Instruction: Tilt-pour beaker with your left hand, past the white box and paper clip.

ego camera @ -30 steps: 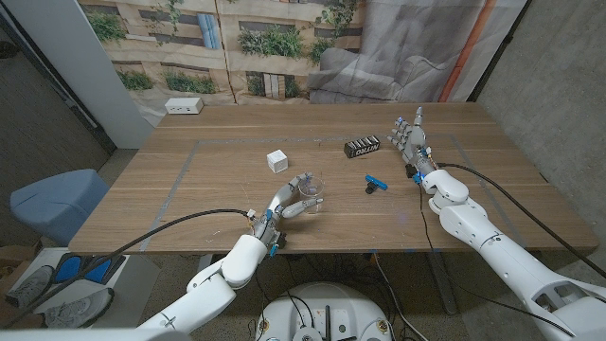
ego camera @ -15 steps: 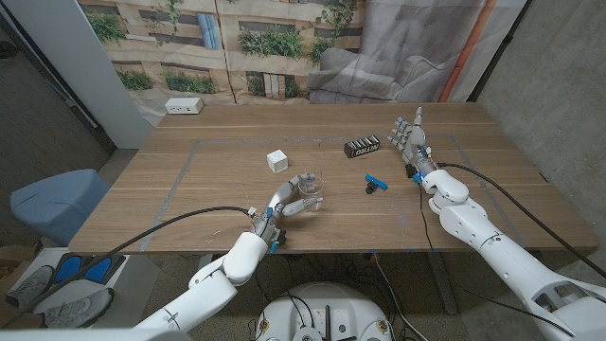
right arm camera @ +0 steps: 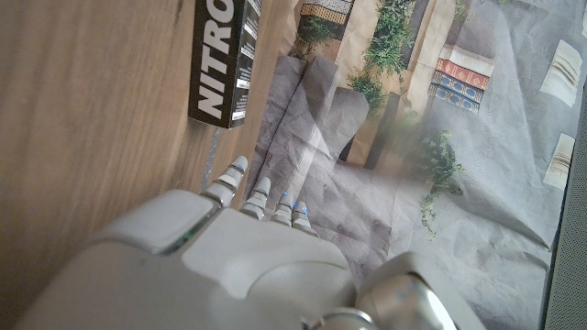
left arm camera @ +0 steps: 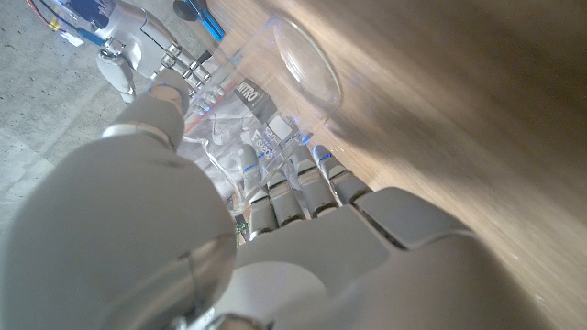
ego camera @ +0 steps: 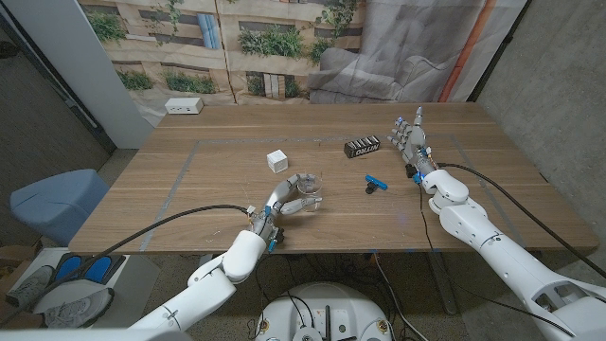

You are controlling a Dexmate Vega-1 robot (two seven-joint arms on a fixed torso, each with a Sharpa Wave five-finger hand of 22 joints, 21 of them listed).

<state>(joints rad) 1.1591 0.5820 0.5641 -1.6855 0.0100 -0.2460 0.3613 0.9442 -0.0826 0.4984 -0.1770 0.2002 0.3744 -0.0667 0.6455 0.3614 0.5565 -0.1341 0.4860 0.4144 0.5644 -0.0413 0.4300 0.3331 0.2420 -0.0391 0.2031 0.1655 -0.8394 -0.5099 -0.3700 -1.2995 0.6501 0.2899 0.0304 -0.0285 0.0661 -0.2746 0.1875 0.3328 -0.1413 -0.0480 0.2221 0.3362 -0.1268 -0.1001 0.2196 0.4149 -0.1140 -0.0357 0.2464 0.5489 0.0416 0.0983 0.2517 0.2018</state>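
My left hand (ego camera: 289, 201) has its fingers wrapped around the clear beaker (ego camera: 309, 191), holding it near the front middle of the tabletop (ego camera: 208, 180). From the head view I can see that the beaker sits in the grasp with its rim showing above the fingers; it stands upright on the table. The left wrist view gives me more: the left hand (left arm camera: 303, 229) fills the lower part, its fingers (left arm camera: 292, 183) press against the glass wall, and the beaker (left arm camera: 275, 92) only looks tipped because that camera is turned sideways. Printed marks show on the glass there, too blurred for me to read. Just beyond the beaker on the head view sits the white box (ego camera: 276, 160), a small cube, close but not touching. To the robot's right of the beaker lies the blue paper clip (ego camera: 376, 184), and farther back a black battery pack (ego camera: 362, 147) with white lettering. My right hand (ego camera: 411, 140) stands near the right side of the tabletop, empty with its fingers raised and spread, just beside that pack. The right wrist view shows the right hand (right arm camera: 238, 247) from behind and the battery pack (right arm camera: 225, 60) close past its fingertips, the letters "NITRO" legible. A white power strip (ego camera: 184, 106) rests at the far left corner.
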